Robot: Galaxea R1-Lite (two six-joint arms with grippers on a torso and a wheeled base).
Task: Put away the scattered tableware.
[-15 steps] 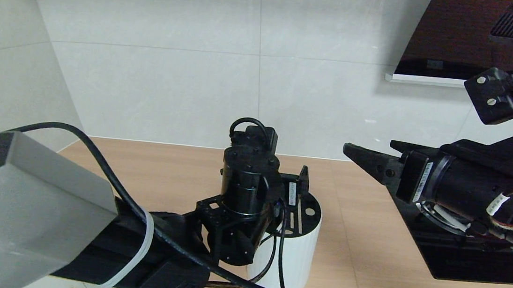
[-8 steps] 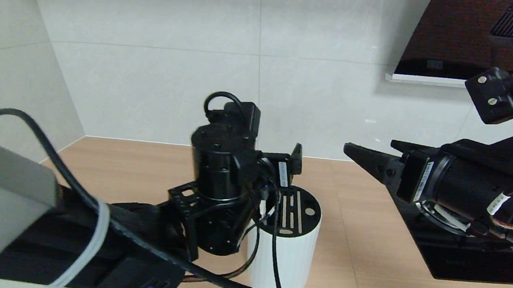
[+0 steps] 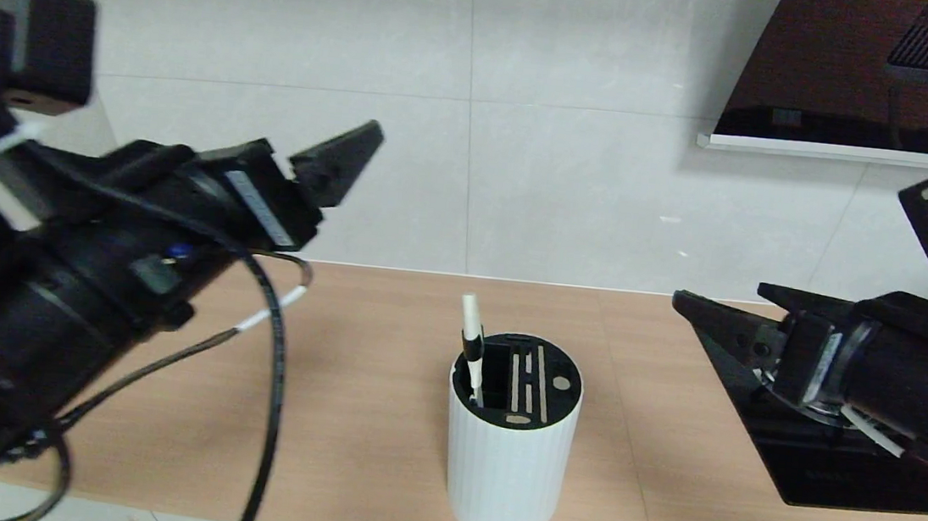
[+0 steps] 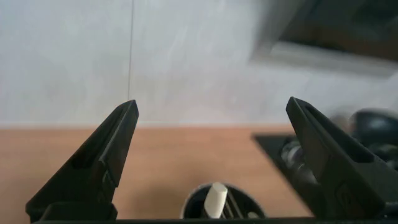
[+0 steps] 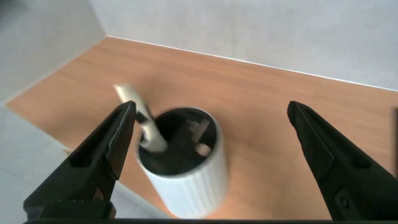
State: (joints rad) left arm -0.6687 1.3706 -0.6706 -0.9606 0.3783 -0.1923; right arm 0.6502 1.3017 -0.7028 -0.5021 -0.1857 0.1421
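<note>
Wood-grain counter (image 3: 346,428) carries a ribbed white cylindrical holder (image 3: 508,469).

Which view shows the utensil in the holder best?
Head view: the utensil stands in the white holder, fully visible above it. Left wrist view shows its tip; right wrist view shows the handle from above, less clearly.

The tabletop (image 3: 346,419) has a light wood-grain surface with a matt finish. The holder (image 3: 505,469) has a white, vertically ribbed wall that looks matt; its slotted top face is black. Whether the wall is plastic or ceramic cannot be told. The utensil handle (image 3: 470,329) is smooth and white with a black band. The cooktop (image 3: 835,475) is glossy black and glass-like. The wall tiles (image 3: 456,166) are smooth, pale grey, with low sheen. The left gripper (image 4: 211,101) and the right gripper (image 5: 211,104) appear to be matt black plastic.
</note>
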